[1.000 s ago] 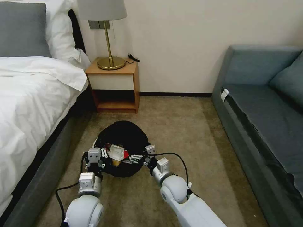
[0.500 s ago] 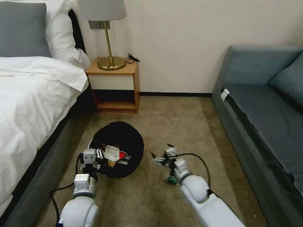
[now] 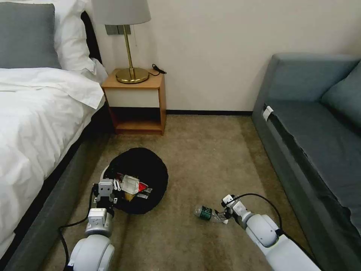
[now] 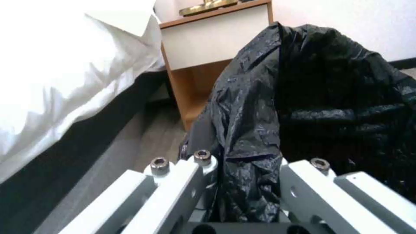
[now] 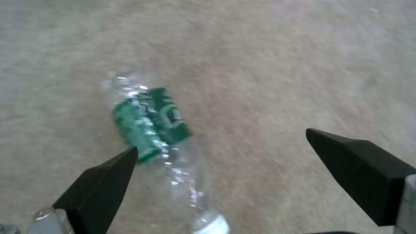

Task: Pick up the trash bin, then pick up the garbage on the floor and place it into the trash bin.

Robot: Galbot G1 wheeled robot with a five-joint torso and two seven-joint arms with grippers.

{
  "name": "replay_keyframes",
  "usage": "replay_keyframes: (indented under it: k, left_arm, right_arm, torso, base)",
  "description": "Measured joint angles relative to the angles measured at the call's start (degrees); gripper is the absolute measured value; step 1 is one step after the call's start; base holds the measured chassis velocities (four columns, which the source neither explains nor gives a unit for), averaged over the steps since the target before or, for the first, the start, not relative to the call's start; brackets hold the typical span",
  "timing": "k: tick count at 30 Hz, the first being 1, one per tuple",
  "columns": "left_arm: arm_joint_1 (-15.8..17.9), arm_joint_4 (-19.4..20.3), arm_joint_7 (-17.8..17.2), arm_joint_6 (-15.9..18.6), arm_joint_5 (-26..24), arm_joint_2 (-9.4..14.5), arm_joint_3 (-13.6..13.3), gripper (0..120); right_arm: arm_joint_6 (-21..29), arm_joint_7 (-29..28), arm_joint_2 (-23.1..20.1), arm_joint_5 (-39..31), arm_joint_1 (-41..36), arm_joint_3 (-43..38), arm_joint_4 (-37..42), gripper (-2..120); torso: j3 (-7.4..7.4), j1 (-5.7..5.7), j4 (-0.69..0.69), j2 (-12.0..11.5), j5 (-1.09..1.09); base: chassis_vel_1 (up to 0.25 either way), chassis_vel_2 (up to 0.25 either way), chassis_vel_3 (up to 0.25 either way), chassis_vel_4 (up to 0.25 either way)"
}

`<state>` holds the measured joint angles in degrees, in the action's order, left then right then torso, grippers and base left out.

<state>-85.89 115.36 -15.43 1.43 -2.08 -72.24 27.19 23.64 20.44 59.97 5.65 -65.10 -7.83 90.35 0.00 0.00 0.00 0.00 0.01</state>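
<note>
Bottle (image 3: 206, 213) with green label lies flat on the carpet floor (image 3: 210, 158), right pincer (image 5: 221, 156) spread wide just over its cap end gripping nothing, left pincer (image 3: 106, 198) clamped on the near bag-lined rim of the trash bin (image 3: 146, 165) with wrappers (image 3: 131, 184) inside, beside the bed (image 3: 34, 124).

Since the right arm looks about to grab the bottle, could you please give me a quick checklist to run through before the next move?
1. Right gripper open: ok, its black fingers stand wide apart.
2. Bottle lying free on the floor: ok.
3. Bottle centred between the fingers: not ok, it lies close to one finger in the right wrist view.
4. Left gripper gripping the trash bin: ok, shut on the bag-lined rim.
5. Bin opening reachable: ok, wrappers already sit inside.
6. Bottle cap on: cannot tell.
</note>
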Motion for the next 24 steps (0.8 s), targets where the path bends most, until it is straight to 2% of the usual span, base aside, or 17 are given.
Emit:
replay_keyframes:
  k: [13, 24]
  left_arm:
    - [-0.1, -0.7, 0.1, -0.9, 0.5, -0.4, 0.2, 4]
    - [-0.1, -0.8, 0.1, -0.9, 0.5, -0.5, 0.2, 4]
  right_arm:
    - [-2.7, 6.5, -3.0, -1.7, 5.4, 6.8, -3.4, 100]
    - [-2.9, 7.3, -3.6, -3.0, 8.0, 9.7, -5.3, 100]
  torso:
    - [0.00, 0.00, 0.00, 0.0, 0.01]
    - [0.00, 0.00, 0.01, 0.0, 0.00]
  base:
    - [0.000, 0.000, 0.000, 0.000]
    - [0.000, 0.000, 0.000, 0.000]
